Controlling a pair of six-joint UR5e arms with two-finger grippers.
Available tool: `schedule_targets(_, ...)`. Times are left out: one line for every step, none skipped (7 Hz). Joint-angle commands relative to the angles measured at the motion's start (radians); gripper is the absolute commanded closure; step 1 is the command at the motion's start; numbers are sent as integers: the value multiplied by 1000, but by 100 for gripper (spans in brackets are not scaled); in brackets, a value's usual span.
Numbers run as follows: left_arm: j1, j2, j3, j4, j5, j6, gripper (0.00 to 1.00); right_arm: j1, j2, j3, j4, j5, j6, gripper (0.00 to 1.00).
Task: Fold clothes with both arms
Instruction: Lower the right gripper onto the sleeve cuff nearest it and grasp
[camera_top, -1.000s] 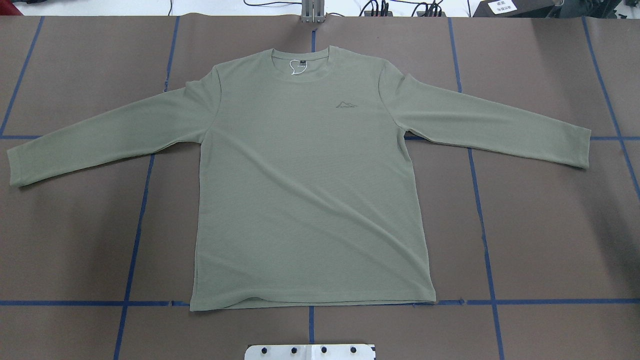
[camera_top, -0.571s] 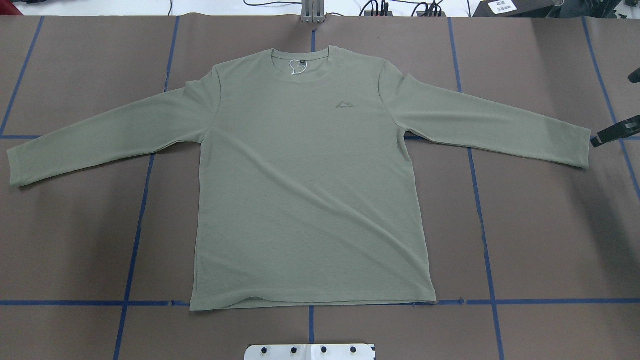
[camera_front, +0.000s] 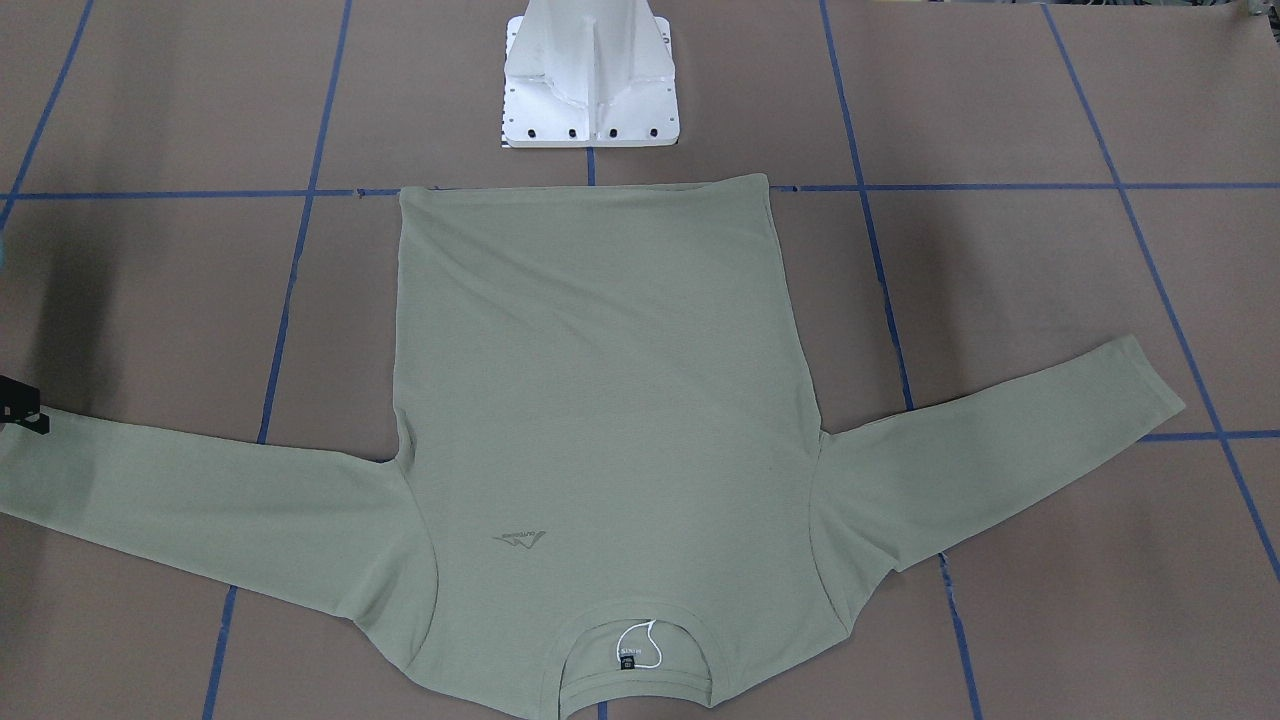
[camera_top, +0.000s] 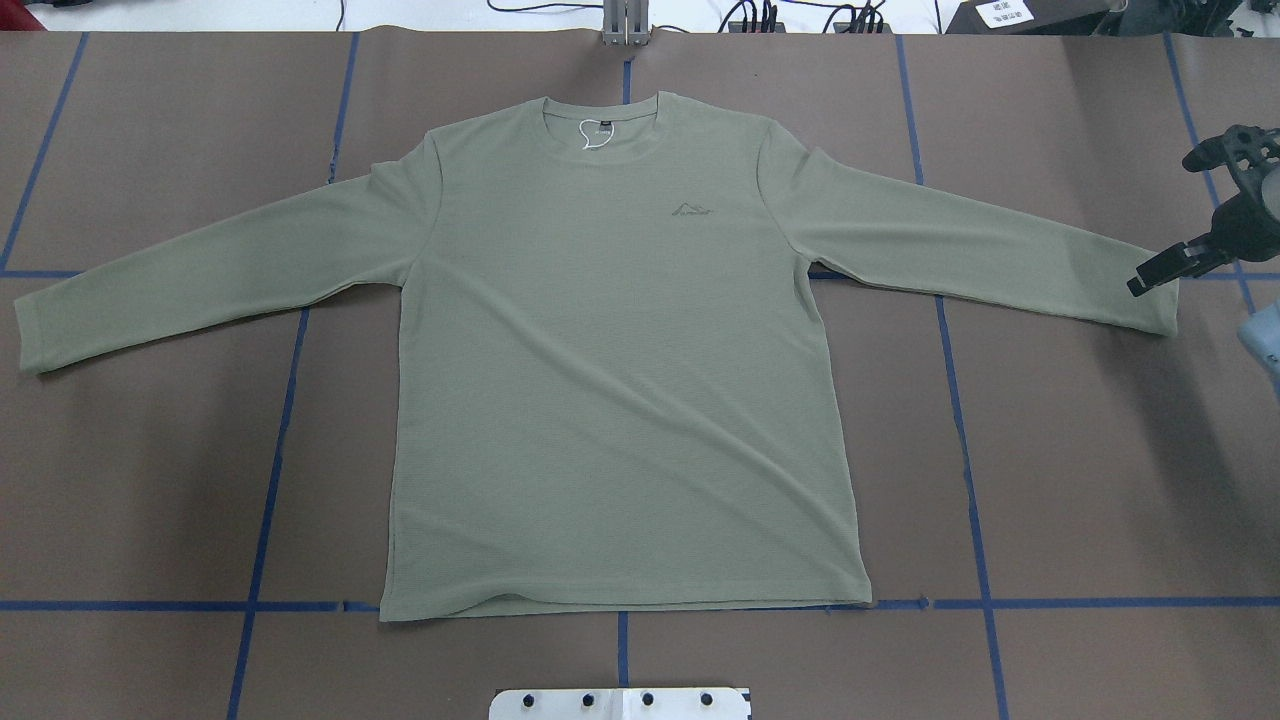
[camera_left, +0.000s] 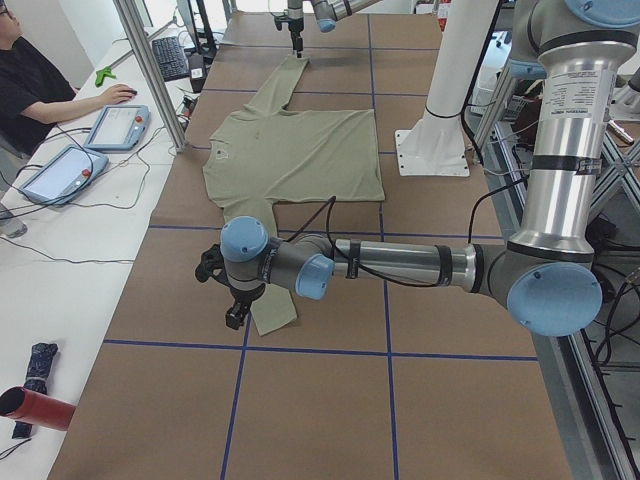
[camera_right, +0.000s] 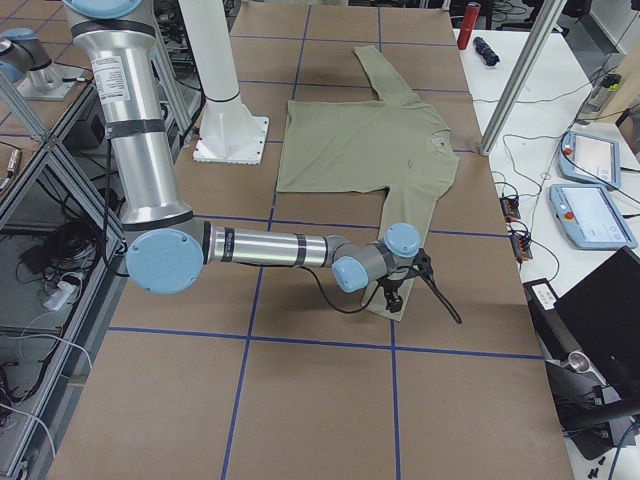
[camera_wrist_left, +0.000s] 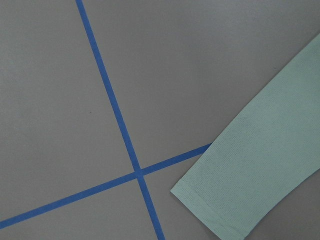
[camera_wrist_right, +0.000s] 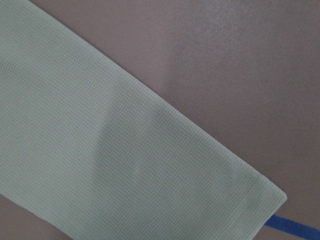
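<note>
The sage-green shirt (camera_top: 620, 380) lies flat and face up on the brown table, with its collar at the far edge and both sleeves spread out. My right gripper (camera_top: 1162, 224) hovers open at the right sleeve's cuff (camera_top: 1150, 295), its lower finger (camera_top: 1160, 270) over the cuff edge. That finger (camera_front: 22, 412) also shows at the front view's left edge. In the left side view my left gripper (camera_left: 233, 308) hangs just past the left cuff (camera_left: 272, 312); it is open. The left wrist view shows the cuff (camera_wrist_left: 220, 200) and no fingers.
The white pedestal base (camera_top: 620, 703) stands at the near edge behind the shirt's hem. Blue tape lines (camera_top: 270, 480) cross the brown cover. A metal post (camera_top: 625, 25) rises at the far edge. A person (camera_left: 30, 85) sits at a side desk with tablets (camera_left: 115, 125).
My right gripper has come in from the overhead view's right edge and moved left until it is over the right cuff. The shirt has not moved.
</note>
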Motion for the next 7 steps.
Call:
schedule_targets(1, 1, -2, 0, 0, 0, 0, 2, -3, -12, -3, -12, 7, 0)
schedule_targets(-1, 1, -2, -2, 0, 3, 0, 2, 0, -26, -1, -18, 7, 0)
schedule_targets(-1, 1, -4, -2, -2, 3, 0, 4, 3, -34, -3, -27, 13, 0)
schedule_targets(1, 1, -5, -2, -2, 1, 0, 4, 4, -43, -3, -27, 18, 0)
schedule_targets(-1, -1, -5, -2, 0, 3, 0, 4, 4, -49, -3, -35, 19, 0)
schedule_targets(-1, -2, -5, -2, -2, 3, 0, 4, 7, -70, -1, -38, 21, 0)
schedule_targets(-1, -4, -7, -2, 0, 1, 0, 4, 12, -81, -1, -46, 21, 0)
